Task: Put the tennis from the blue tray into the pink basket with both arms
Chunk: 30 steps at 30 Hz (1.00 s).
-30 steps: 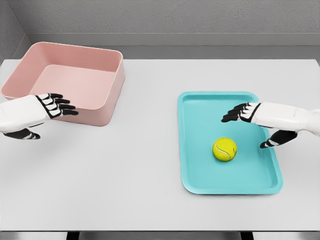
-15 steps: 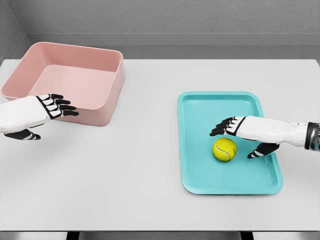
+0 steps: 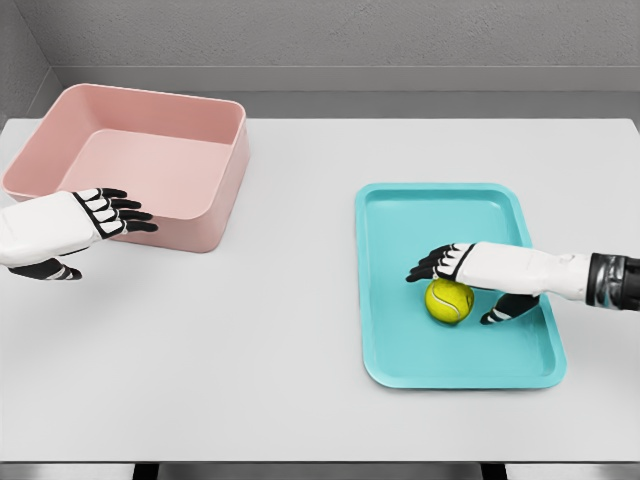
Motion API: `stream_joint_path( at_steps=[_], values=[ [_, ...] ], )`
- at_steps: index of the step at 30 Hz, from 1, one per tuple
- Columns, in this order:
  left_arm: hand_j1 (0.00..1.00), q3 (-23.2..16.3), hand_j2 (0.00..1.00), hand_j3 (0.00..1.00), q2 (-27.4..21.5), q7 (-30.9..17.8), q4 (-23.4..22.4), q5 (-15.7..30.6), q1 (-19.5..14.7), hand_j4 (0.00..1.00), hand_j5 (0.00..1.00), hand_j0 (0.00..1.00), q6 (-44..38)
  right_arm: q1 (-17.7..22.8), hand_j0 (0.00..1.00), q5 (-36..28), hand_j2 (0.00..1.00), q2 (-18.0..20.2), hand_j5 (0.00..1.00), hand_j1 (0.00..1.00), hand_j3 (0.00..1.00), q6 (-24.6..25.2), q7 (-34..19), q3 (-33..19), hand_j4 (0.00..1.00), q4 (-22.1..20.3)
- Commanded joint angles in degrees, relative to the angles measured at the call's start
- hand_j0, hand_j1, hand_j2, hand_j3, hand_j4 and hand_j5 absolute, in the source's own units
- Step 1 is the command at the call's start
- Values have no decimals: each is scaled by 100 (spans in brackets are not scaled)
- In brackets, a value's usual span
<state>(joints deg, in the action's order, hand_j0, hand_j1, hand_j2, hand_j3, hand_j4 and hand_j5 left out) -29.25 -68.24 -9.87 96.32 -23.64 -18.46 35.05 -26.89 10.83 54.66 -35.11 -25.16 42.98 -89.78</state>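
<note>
1. Tennis ball [image 3: 449,301] is sitting in the blue tray [image 3: 400,215], lower middle of the tray floor, well apart from the pink basket [image 3: 230,160] at the far left of the white table [image 3: 300,330].
2. Right hand [image 3: 470,280] is reaching over the ball from the right, fingers [image 3: 425,268] spread past the ball's top, thumb [image 3: 497,315] dropping on its right side. Hand looks wide and not closed on anything; whether it is touching the ball I cannot tell.
3. Left hand [image 3: 75,230] is hovering just in front of the basket's near wall, fingers relaxed and loose, holding nothing.
4. Handling judgement: ball is probably light, slightly springy, with a felt cover giving decent grip. It is likely rolling easily on the smooth tray floor if nudged sideways.
5. Best hold, as a judgement: wrapping around the widest part, fingers on one side and thumb opposite.
6. Orientation: it is a sphere, so no long axis and no pointing direction; only the white seam is showing, curving across the front.
</note>
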Motion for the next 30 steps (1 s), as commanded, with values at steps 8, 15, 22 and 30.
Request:
stream_joint_path(
  at_steps=[8,15,22,30],
  values=[
    [100,7,100,100,-14,3,0,35,9,100,100,100,-5,0,90,50,90,-17,90,90,90,11,2,0,90,-40],
    [100,7,100,100,-14,3,0,35,9,100,100,100,-5,18,86,165,86,-17,86,86,86,11,2,105,86,-75],
    [100,7,100,100,-14,3,0,35,9,100,100,100,-5,44,69,165,69,-8,69,69,69,11,20,105,69,-66],
    [100,7,100,100,-14,3,9,35,9,100,100,100,-5,35,59,173,59,-8,59,59,59,11,20,96,59,-57]
  ],
)
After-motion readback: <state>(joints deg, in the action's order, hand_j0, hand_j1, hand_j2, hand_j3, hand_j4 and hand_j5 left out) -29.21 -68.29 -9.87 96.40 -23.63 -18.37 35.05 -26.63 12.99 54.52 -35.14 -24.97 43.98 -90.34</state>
